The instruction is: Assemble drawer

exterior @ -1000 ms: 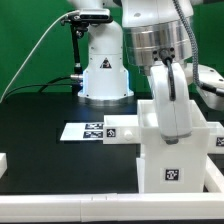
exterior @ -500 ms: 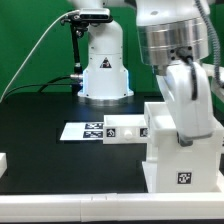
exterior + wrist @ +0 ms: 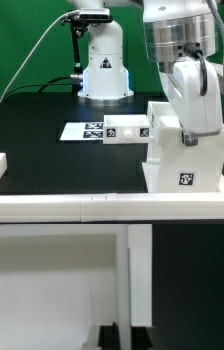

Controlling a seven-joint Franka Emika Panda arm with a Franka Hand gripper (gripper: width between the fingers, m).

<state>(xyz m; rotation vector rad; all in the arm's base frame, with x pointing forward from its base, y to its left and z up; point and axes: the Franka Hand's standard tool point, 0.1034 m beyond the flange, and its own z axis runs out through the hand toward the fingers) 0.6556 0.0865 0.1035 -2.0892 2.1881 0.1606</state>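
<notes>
While the arm [image 3: 195, 85] leans down over the drawer box [image 3: 183, 160], we find that box standing upright on the black table [image 3: 50, 150], just beside the marker board [image 3: 92, 130] on the exterior view's right and nearer the camera than it. Over to the wrist view, and the gripper [image 3: 124, 336] is clamped on a thin white wall: two dark fingertips [image 3: 108, 337] hug the edge with no gap showing (soft focus, so we call that a judgement). We reckon a pinch on the top rim like that is what lets the whole box be steered or steadied for the next part. From outside we can see only a small grey piece of the claw, since the box and the wrist cover the rest. The box's far side runs out of frame, so whether anything sits inside is beyond us. Well away from the marker board, at the exterior view's left edge, a small white part [image 3: 3, 160] is cut off and we can't name it.
</notes>
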